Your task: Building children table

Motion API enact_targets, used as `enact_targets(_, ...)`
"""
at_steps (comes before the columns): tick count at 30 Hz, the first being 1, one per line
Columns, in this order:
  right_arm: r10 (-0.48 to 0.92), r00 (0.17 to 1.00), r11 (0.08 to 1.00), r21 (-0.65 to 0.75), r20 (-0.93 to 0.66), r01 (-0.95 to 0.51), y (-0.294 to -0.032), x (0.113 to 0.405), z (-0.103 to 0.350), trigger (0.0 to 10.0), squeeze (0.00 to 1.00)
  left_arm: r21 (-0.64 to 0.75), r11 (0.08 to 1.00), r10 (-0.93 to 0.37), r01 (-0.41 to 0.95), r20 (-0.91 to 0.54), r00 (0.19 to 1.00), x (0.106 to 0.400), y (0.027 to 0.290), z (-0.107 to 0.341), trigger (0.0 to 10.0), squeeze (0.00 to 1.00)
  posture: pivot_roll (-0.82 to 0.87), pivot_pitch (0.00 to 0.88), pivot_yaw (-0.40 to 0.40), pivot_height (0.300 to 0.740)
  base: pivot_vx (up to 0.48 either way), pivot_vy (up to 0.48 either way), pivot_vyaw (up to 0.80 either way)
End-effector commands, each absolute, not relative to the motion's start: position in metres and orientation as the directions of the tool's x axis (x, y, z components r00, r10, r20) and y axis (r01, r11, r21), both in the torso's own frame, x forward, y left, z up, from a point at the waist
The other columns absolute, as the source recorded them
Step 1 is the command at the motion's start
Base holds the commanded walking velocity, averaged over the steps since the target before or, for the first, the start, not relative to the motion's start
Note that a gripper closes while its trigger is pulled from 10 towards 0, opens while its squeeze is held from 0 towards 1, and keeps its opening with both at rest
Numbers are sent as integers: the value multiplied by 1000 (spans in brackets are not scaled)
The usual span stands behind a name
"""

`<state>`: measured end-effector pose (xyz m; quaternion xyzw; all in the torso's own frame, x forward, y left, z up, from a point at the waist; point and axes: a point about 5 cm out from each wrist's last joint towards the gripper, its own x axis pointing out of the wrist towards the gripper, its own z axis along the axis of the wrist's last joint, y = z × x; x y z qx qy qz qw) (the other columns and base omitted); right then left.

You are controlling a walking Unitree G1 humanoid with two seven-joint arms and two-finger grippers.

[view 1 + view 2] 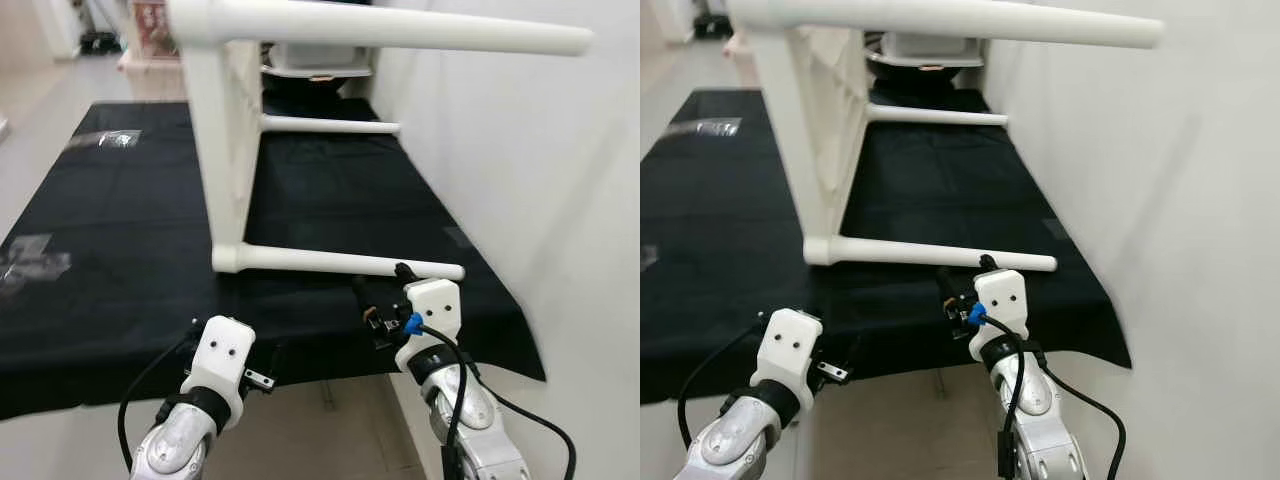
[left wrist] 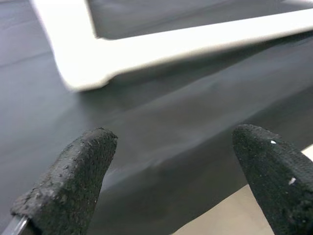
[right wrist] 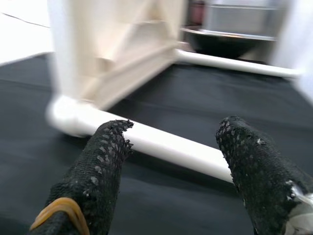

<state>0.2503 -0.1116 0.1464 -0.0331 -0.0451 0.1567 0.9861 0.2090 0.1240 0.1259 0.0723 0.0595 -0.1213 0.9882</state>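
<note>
White plastic children's table (image 1: 228, 150) is laid sideways on the black-clothed desk (image 1: 120, 250); its lowest round leg (image 3: 166, 147) is seen just ahead of the wide-spread right tool (image 3: 171, 161), the left tool (image 2: 171, 166) likewise held wide

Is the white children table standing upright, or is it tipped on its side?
Tipped on its side: the white children table rests its top's edge on the black cloth, legs pointing sideways.

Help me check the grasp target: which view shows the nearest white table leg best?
The left eye view: the nearest leg shows whole, lying on the black cloth, just beyond the open right gripper. The right wrist view shows a blurred stretch between its fingers; the left wrist view shows its joint.
</note>
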Motion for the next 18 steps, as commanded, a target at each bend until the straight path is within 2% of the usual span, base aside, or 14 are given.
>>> enact_targets(1,302,951,951,-100,70,-294,-116,250,143,10000,0,138,957,-238,256,-135,962,209,123,125,10000,0,79,24,-73,740,364,-311,0)
enact_targets(4,299,952,952,-97,67,-292,-116,251,142,10000,0,125,959,-237,255,-143,961,209,122,124,10000,0,79,27,-73,740,325,-207,0)
enact_targets(13,293,952,953,-111,86,-284,-116,255,146,10000,0,109,965,-223,239,-144,964,213,125,124,10000,0,77,47,-70,740,0,0,0)
enact_targets(18,195,972,972,-162,130,-173,-126,262,155,10000,0,109,970,-205,219,-125,971,216,128,129,10000,0,82,54,-69,740,0,0,0)
